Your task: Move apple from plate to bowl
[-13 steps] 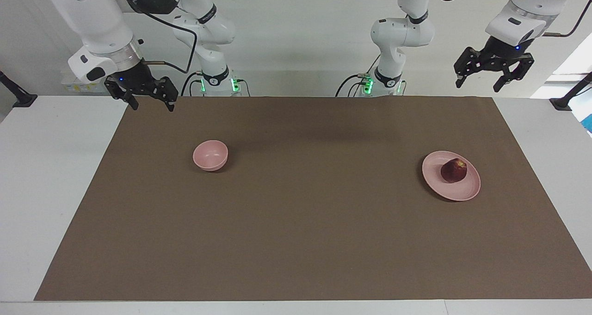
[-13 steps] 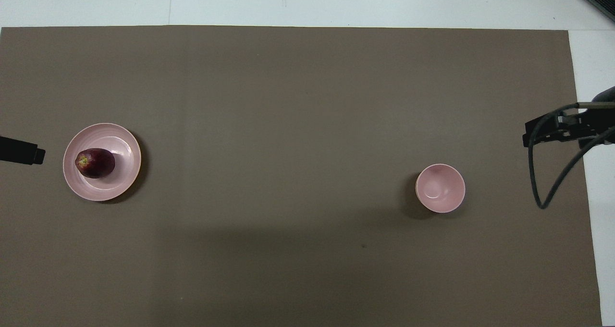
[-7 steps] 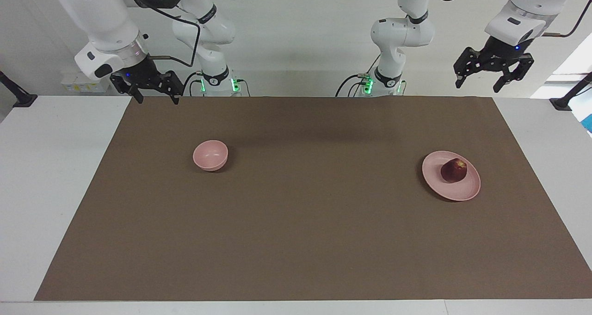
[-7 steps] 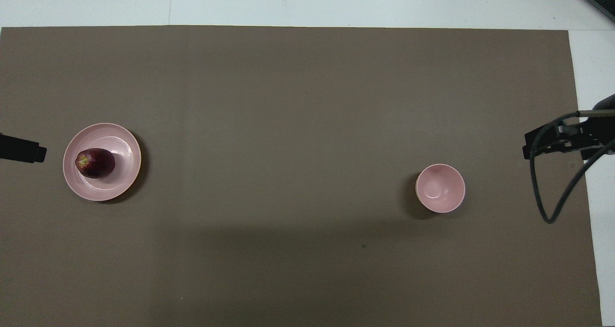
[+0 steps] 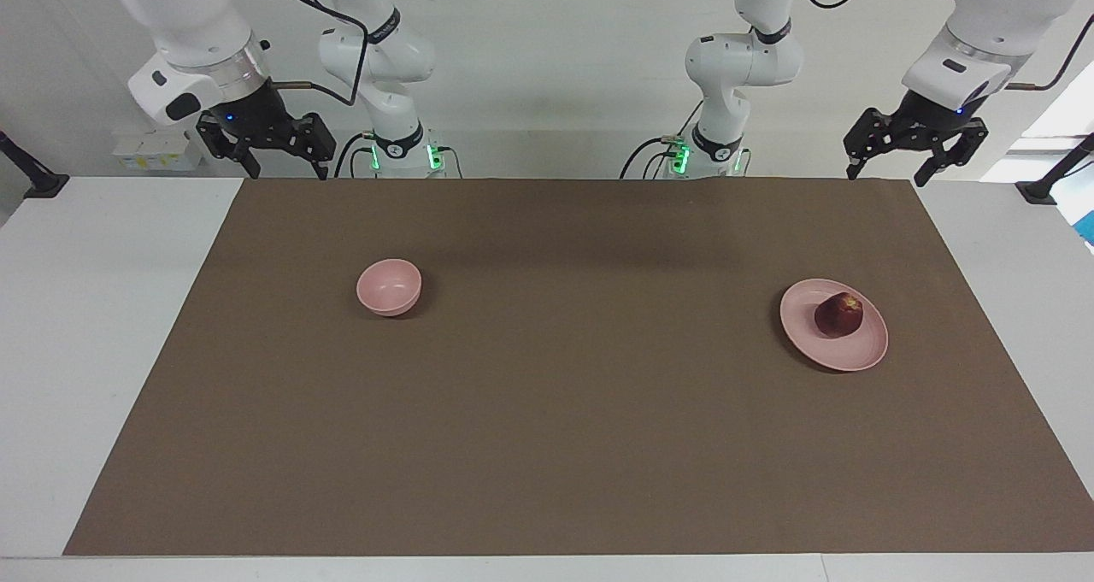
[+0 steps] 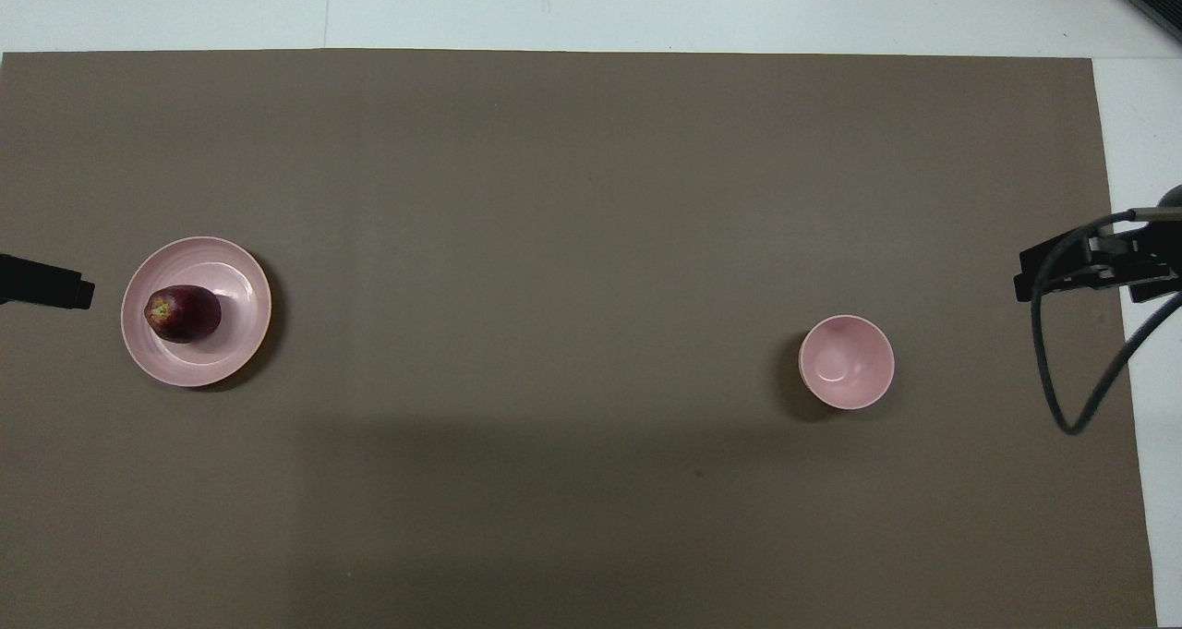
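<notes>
- Two grippers hang raised and empty: left gripper [image 5: 914,148], fingers spread, over the mat edge near the plate [image 5: 867,351]; right gripper [image 5: 267,146] likewise spread, waiting.
- Apple [image 5: 838,315] rests on the plate; bowl [image 5: 389,287] well apart.
- Apple probably firm, light, smooth; grip across its middle.

Mat [image 5: 564,411] bare between plate [image 5: 846,355] and bowl [image 5: 389,287]; path unobstructed.

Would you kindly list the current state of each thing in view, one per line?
apple: resting on the plate, untouched
plate: flat on the mat, holding the apple
bowl: upright, empty
left claw: open, raised, holding nothing
right claw: open, raised, holding nothing
</notes>
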`<state>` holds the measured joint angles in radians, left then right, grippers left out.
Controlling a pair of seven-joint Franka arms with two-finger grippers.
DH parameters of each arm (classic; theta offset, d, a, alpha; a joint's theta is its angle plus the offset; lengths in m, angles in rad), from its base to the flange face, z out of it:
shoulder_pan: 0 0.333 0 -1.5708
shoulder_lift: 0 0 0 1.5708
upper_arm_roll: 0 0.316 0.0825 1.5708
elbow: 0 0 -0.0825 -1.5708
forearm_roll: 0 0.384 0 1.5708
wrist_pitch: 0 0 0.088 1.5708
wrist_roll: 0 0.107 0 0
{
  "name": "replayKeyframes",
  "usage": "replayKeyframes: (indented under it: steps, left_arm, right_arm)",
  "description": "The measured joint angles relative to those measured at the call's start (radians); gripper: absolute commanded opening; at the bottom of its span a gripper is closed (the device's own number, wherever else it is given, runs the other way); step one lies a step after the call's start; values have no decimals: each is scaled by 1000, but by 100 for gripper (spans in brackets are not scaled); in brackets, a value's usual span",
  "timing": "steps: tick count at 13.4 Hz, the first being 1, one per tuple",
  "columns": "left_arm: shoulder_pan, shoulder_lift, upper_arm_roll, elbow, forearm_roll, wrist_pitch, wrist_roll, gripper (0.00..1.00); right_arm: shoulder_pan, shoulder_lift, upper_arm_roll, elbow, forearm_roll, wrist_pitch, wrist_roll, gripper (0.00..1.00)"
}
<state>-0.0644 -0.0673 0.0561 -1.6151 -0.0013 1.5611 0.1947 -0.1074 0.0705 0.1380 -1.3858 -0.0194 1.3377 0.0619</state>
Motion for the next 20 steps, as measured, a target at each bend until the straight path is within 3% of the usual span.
replayKeyframes:
  steps: [11,15,20]
  left_arm:
    - [106,-6,3,-429,-24,472,79,100]
    - [120,21,4,-499,-75,568,113,100]
    - [133,147,4,-540,-77,767,125,100]
  right_arm:
    - [47,-51,4,-184,2,159,56,100]
    - [63,-49,5,-265,58,226,151,100]
    - [90,-22,6,-375,125,324,251,100]
